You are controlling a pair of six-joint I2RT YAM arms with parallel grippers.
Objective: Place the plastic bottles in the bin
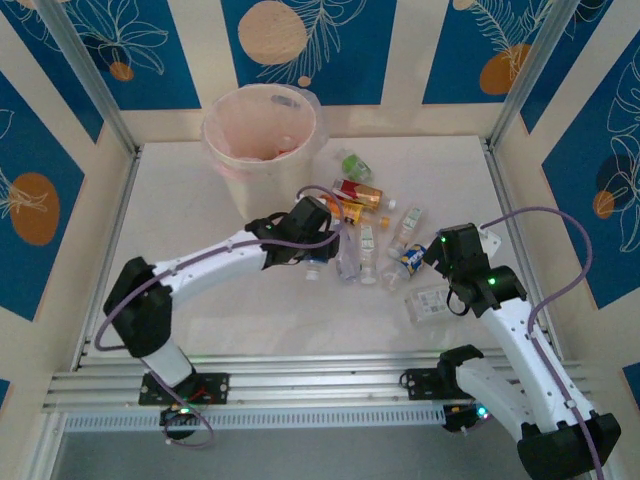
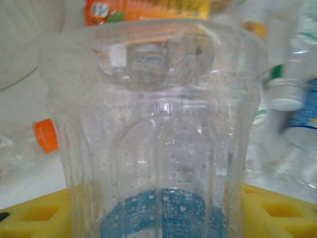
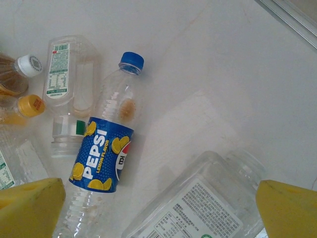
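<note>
On the white worktop (image 1: pixel 220 320) the bin (image 1: pixel 262 130) is seen upper left of centre in the top view, with the plastic bottles (image 1: pixel 375 235) strewn just to its lower right. The left hand (image 1: pixel 322 258) is set round a clear blue-labelled bottle (image 2: pixel 158 129) (whether it is pinched cannot be told), and the right hand (image 3: pixel 158 208) is spread wide over a Pepsi bottle (image 3: pixel 101 148). A firm, centred squeeze should be secured before lifting, lest the thin plastic buckle and slip.

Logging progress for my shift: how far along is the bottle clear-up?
Done: unclear; what lies inside the bin can't be made out. In hand: left gripper closed on a clear bottle; right gripper open above the Pepsi bottle. Left: a cluster of bottles lying on the table.
</note>
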